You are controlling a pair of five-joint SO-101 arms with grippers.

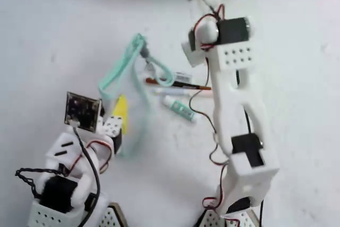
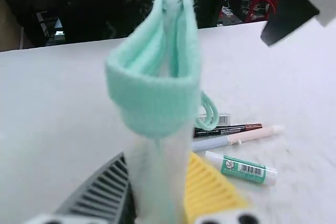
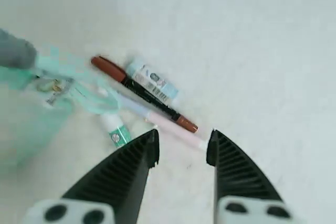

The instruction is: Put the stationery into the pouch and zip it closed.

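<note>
My left gripper (image 1: pixel 119 118) is shut on one end of a translucent pouch with a mint green rim (image 1: pixel 125 73), which it holds up edge-on between a grey and a yellow finger (image 2: pixel 210 192). Close to the pouch's mouth on the table lie a brown-capped pen (image 1: pixel 178 84), a pastel pen (image 1: pixel 172 92), a small labelled box (image 1: pixel 182 77) and a white tube with a green label (image 1: pixel 178 107). My right gripper (image 3: pixel 182 142) hovers open just short of the pastel pen (image 3: pixel 168 124), with nothing between its black fingers.
The right arm (image 1: pixel 234 104) stretches from the near edge over the table's right half, above and beside the stationery. A mint loop (image 1: pixel 162 73) hangs from the pouch over the pens. The white table (image 1: pixel 297 78) ends at a dark background at the far side.
</note>
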